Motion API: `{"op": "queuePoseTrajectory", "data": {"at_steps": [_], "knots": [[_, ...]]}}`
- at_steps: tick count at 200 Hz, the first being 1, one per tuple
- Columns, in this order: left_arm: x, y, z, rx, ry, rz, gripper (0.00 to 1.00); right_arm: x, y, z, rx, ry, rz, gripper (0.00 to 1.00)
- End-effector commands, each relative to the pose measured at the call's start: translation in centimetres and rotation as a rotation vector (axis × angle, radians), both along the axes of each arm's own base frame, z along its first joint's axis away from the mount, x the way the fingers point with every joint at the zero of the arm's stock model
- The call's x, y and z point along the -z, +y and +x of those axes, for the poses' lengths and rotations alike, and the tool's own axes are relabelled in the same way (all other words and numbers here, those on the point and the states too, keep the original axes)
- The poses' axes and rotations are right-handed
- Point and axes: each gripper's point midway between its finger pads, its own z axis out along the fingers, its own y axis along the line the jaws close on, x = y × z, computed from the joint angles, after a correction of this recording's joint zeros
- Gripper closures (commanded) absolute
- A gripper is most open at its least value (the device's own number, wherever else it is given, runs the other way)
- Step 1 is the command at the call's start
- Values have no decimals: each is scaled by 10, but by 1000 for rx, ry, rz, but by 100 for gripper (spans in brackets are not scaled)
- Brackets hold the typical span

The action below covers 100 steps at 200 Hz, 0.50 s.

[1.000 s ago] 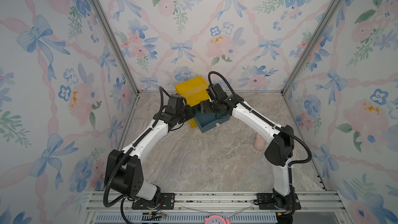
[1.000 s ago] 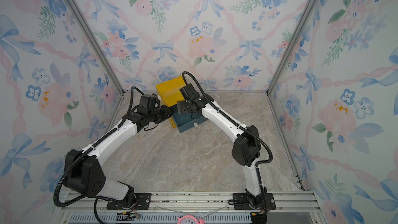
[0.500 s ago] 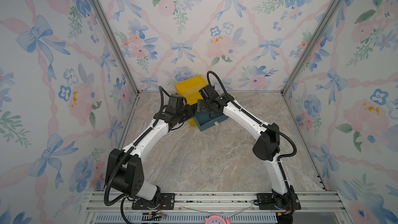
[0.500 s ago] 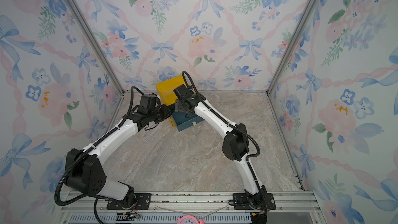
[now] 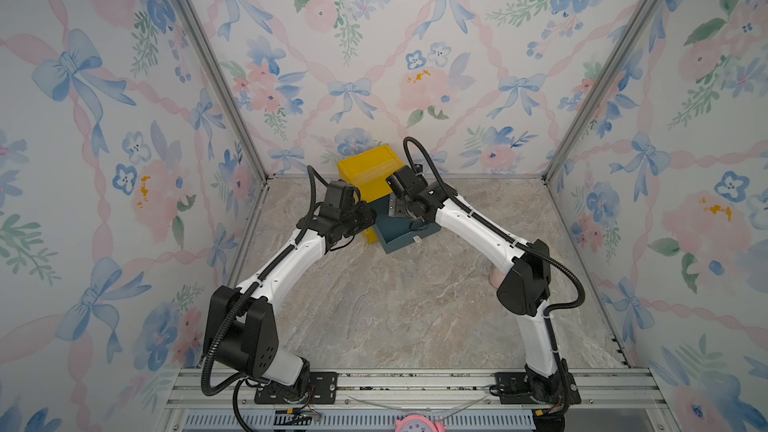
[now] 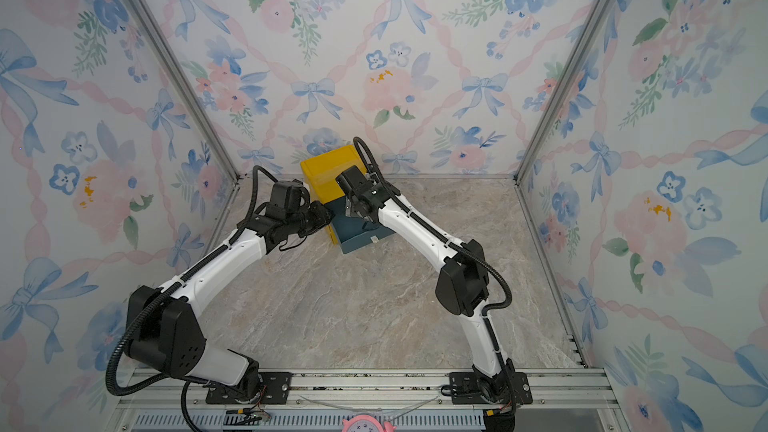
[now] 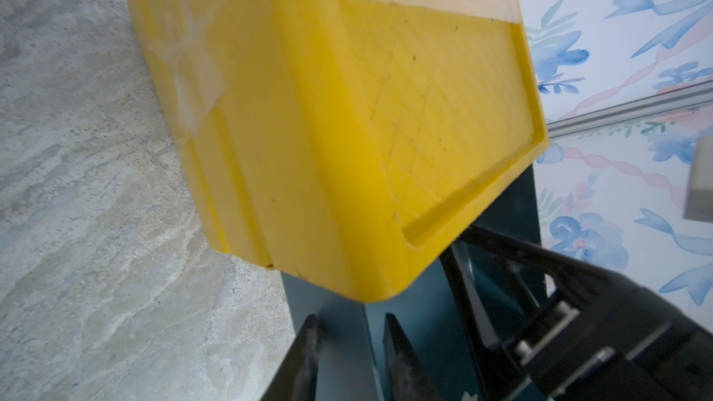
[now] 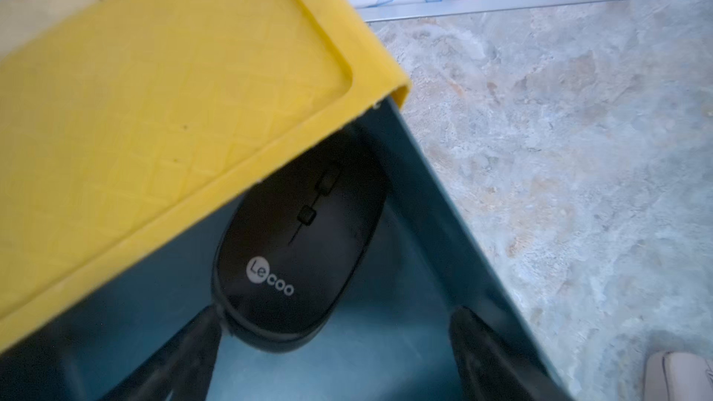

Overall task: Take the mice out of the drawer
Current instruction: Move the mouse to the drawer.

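L claw point(image 7: 349, 322) pinched on teal drawer point(image 5: 405, 238) wall. R claw point(image 8: 335, 312) spread wide over black mouse point(image 8: 301, 256), which lies in drawer, far end tucked under yellow cabinet point(image 5: 365, 172) by back wall.

Bright even light, soft shadows, blurry wrist views

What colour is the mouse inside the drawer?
The mouse is black with a pale logo, clearest in the right wrist view.

Your marbled desk point(image 5: 374, 305) carries a yellow box point(image 5: 368, 172) at the back, blue drawer point(image 5: 405, 238) pulled out — and a pale pinkish object point(image 5: 495, 280) apart.
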Motion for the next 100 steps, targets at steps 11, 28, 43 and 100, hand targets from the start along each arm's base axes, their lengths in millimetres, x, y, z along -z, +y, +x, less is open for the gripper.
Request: {"op": "queuePoseTrajectory", "data": {"at_steps": [11, 28, 43, 100], "knots": [[14, -4, -1, 14, 51, 15, 70, -9, 11, 3, -10, -23, 17, 3], [14, -3, -1, 13, 51, 18, 70, -5, 9, 9, 18, -15, 28, 2], [14, -3, -2, 15, 49, 18, 70, 1, 4, 14, 41, 1, 30, 3], [16, -4, -2, 17, 54, 20, 70, 22, 18, 27, -25, 45, 14, 3]]}}
